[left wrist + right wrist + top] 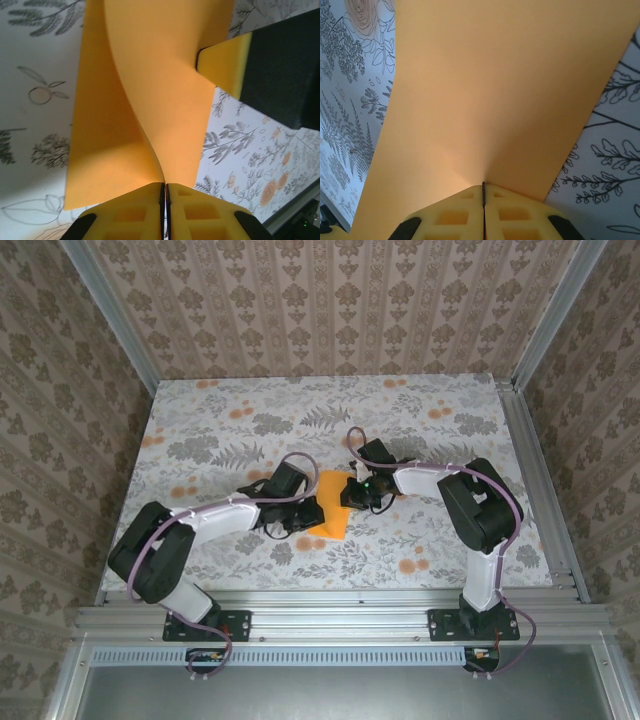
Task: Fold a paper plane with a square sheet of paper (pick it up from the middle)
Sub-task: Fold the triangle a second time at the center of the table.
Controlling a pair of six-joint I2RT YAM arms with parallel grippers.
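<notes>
- Where the two arms meet near the middle of the table, the square sheet of paper [332,520] sits between them as a bright orange patch over the grey floral cloth [250,420].
- The left gripper [306,514] comes in from the left and is clamped on the sheet's left side. In the left wrist view its yellow jaws [165,187] are pressed together with the paper's edge pinched in the slit.
- The right gripper [356,494] reaches in from the right, slightly farther back, and is likewise closed on the paper. In the right wrist view its jaws [483,186] meet on the sheet, which fans out wide beyond them [495,100].
- Seen from the left wrist, the paper [150,100] is not flat: it bows and twists, with one layer curling over another.
- In that same view, a yellow pad [225,62] of the right gripper touches the sheet's far right edge.
- Patterned wallpaper [330,300] lines the walls around the table.
</notes>
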